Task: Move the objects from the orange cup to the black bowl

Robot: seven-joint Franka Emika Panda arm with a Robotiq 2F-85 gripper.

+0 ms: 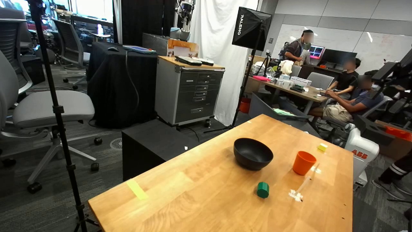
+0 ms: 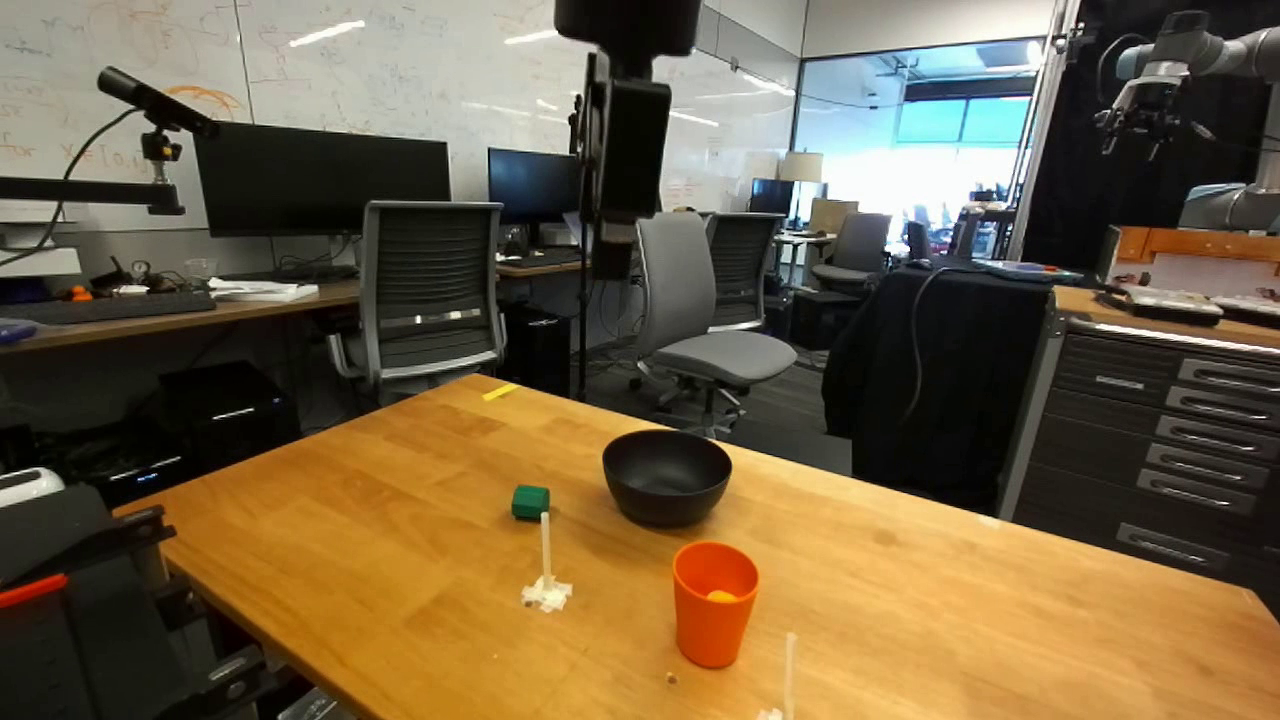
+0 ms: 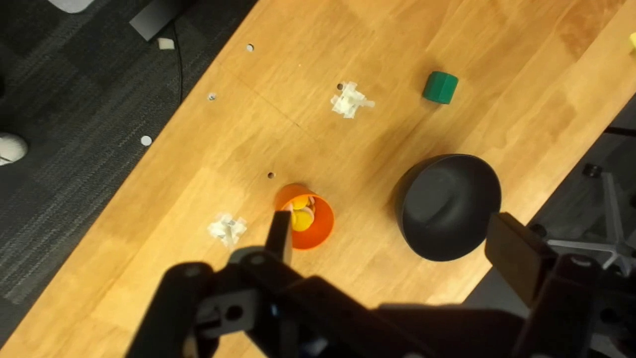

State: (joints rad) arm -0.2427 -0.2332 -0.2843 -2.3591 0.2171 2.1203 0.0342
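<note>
Whiteboard [image 2: 390,80] and office chairs [image 2: 430,280] back a wooden worktop [image 2: 900,590]. Above it hangs the pincer [image 3: 391,219], its two fingers [image 3: 516,253] spread wide apart. Below the pincer, an orange cup [image 2: 712,632] stands upright; in the wrist view one finger partly covers it, and several round yellow pieces [image 3: 302,221] show inside. Toward the pincer's opposite finger, also below, sits a black bowl [image 3: 447,211]. Farther out from the pincer lies a green faceted block [image 3: 440,88].

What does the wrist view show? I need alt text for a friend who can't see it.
Yellow pieces sit in an orange cup, near an empty black bowl, on a wooden table seen from above. The open gripper spans the bottom of the picture; a green block lies toward the top right.
</note>
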